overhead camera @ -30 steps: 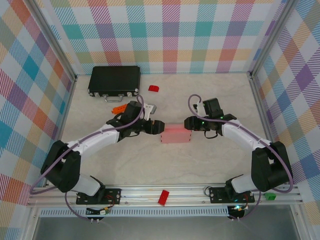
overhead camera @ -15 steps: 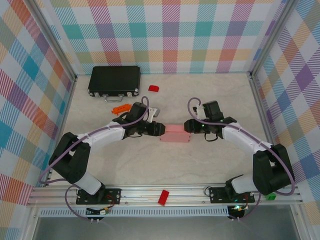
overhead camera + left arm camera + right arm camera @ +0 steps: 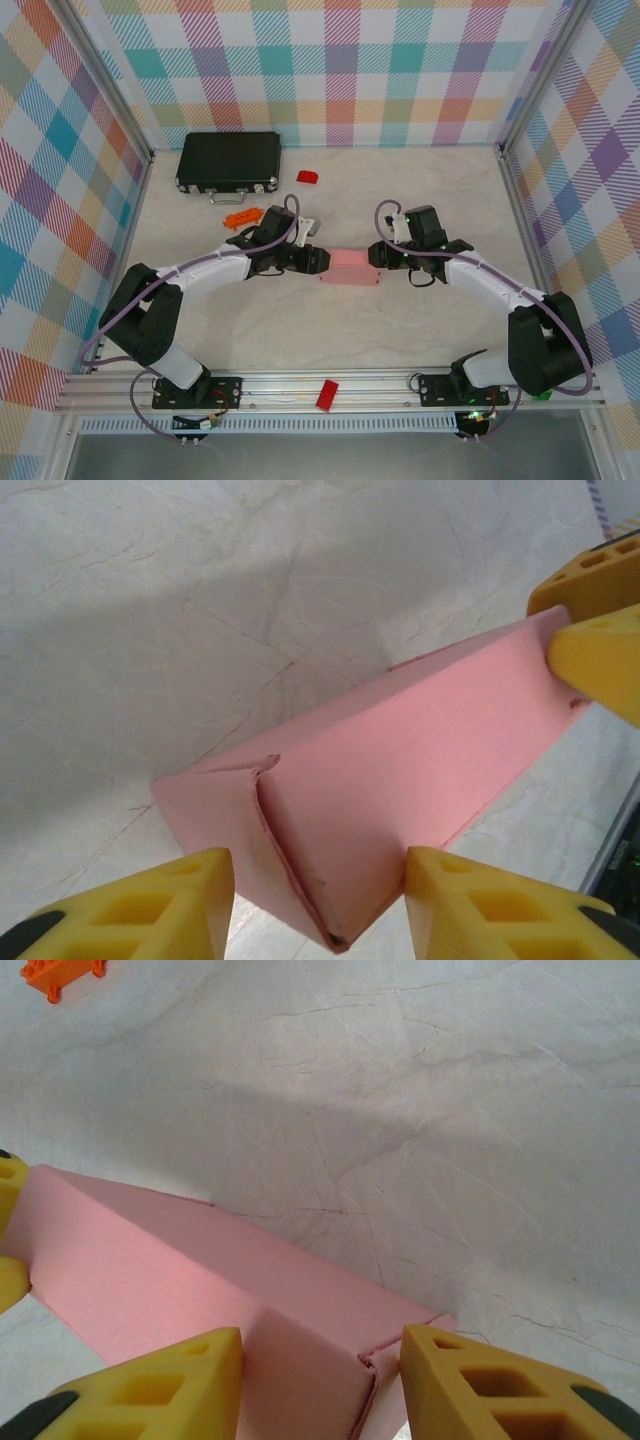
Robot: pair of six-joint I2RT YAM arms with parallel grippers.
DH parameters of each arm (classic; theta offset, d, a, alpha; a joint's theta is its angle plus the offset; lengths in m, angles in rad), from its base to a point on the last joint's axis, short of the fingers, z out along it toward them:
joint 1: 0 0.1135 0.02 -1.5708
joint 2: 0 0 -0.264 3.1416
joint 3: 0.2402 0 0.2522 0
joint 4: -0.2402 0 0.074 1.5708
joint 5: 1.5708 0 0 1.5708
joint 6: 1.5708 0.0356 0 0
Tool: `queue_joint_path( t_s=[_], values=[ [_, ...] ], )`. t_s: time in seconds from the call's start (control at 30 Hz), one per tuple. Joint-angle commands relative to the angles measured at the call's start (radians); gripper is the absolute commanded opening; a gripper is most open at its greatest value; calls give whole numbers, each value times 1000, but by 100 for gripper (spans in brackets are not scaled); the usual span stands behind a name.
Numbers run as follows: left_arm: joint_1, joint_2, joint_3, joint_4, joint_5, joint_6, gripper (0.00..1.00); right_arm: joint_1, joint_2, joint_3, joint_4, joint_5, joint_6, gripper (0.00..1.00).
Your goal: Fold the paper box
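The small pink paper box point(image 3: 350, 268) lies in the middle of the desk point(image 3: 330, 330), the left hand point(image 3: 322, 259) and right hand point(image 3: 376, 254) each clamped across one end, and such light, easily dented card probably wants gentle holds near its stiffer folded edges.

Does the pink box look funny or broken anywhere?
A little. On the light-pink paper box, the end flap by the left gripper is not flat: its seam gapes and the edge looks crumpled. Also, a small red block sits out on the metal rail at the near edge.
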Motion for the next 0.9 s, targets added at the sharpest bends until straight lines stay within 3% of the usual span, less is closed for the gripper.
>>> queue_joint_path(
  t_s=[0.0, 0.33, 0.5, 0.87],
  values=[
    [-14, -45, -31, -10, -41, -14, 56, 16, 17, -32, -112, 33, -8, 45],
    [-8, -85, -30, 25, -99, -68, 60, 17, 16, -12, -125, 39, -6, 46],
    [-6, -66, -25, 25, -84, -68, 48, 16, 18, -11, -123, 35, -7, 46],
    [-9, 0, -42, 16, 66, -25, 42, 29, -5, -55, -73, -17, -23, 42]
  ],
)
